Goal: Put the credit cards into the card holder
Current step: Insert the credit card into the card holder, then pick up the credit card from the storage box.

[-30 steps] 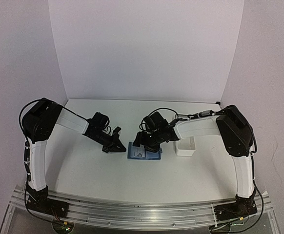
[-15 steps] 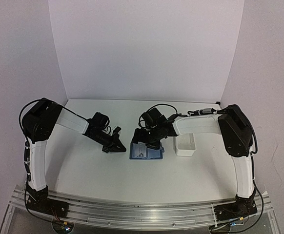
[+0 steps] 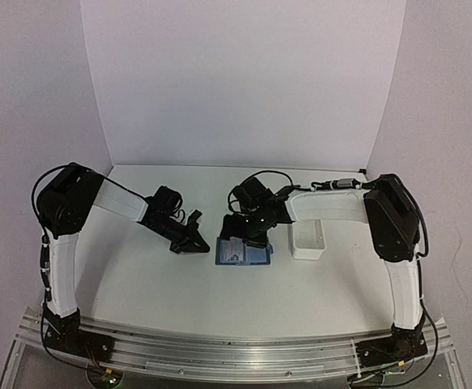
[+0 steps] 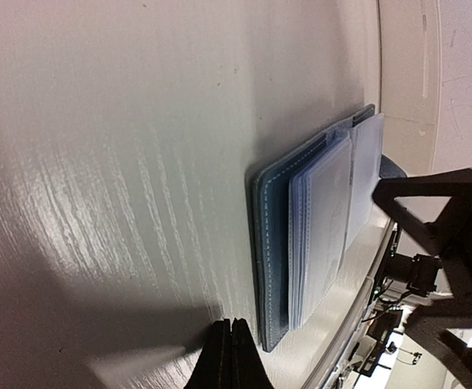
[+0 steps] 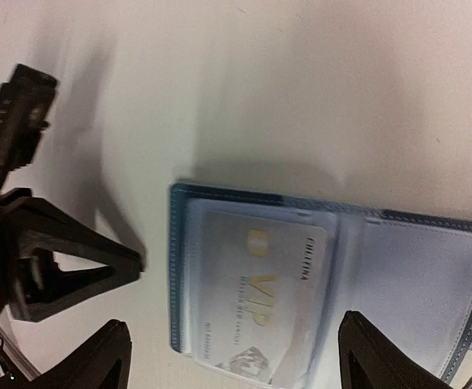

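Card holder (image 3: 242, 254): small dark-blue folding case, lying open and flat on the tabletop (image 3: 139, 279), near the middle, between the two hands. Lighter blue lining and clear pockets face up.
Credit card (image 5: 256, 296): pale grey-white, with gold "VIP" lettering and a small gold chip mark. It lies in one half of the open holder, the half towards the left hand. The right wrist view does not show whether it is fully seated in its pocket.
Other half of holder (image 5: 418, 284): clear pocket over blue lining, with no card visible in it.
Left hand (image 3: 189, 241): fingers (image 4: 228, 356) pressed together with nothing between them. It is low over the tabletop, just beside the holder's left edge and apart from it.
Right hand (image 3: 244, 232): fingers (image 5: 98, 365) spread wide, one on either side of the card in the wrist view, and gripping nothing. It hangs above the holder's far edge, pointing down at it.
White tray (image 3: 307, 241): rectangular and open-topped, on the tabletop just to the right of the holder, beneath the right forearm.
Surroundings: plain pale walls on three sides of the tabletop.
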### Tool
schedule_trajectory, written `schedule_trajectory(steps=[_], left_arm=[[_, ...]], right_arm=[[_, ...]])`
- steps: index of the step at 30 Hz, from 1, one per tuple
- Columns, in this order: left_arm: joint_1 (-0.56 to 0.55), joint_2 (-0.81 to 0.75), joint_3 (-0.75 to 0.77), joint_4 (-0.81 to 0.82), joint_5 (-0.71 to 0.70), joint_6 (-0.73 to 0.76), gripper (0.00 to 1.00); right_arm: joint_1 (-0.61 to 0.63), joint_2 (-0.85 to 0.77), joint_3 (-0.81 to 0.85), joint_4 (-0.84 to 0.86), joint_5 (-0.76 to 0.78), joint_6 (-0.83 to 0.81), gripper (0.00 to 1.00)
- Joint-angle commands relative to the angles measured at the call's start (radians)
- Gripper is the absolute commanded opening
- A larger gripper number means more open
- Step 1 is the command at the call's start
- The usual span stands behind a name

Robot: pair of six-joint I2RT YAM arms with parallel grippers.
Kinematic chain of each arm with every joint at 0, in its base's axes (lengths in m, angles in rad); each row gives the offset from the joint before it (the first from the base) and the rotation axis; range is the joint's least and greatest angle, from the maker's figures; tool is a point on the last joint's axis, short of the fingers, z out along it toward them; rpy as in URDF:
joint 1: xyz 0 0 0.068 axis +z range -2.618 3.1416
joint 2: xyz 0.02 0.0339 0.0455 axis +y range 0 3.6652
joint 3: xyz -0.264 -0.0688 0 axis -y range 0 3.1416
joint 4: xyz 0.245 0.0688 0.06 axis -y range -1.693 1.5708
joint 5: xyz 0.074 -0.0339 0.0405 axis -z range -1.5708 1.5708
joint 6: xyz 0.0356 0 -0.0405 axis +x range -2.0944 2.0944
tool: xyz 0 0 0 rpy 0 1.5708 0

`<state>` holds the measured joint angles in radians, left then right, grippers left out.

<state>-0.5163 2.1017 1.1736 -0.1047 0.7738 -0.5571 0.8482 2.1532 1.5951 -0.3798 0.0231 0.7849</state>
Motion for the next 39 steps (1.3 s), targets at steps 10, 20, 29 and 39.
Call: schedule_trajectory(steps=[10,20,29,39], left_arm=[[0.045,-0.203,-0.008,-0.103,-0.006,0.311,0.55],[0.044,-0.332,-0.085,0.083,-0.021,0.521,0.90],[0.045,-0.310,-0.128,0.158,-0.108,0.694,0.91],[0.045,-0.278,-0.155,0.205,-0.155,0.675,0.91]], right_arm=[[-0.332,-0.227,0.164,-0.012,-0.161,-0.634,0.94],[-0.485,-0.351,-0.199,0.043,-0.052,-1.892,0.97],[-0.499,-0.226,-0.213,0.223,0.065,-2.130,0.87],[-0.494,-0.085,-0.141,0.313,0.080,-2.156,0.67]])
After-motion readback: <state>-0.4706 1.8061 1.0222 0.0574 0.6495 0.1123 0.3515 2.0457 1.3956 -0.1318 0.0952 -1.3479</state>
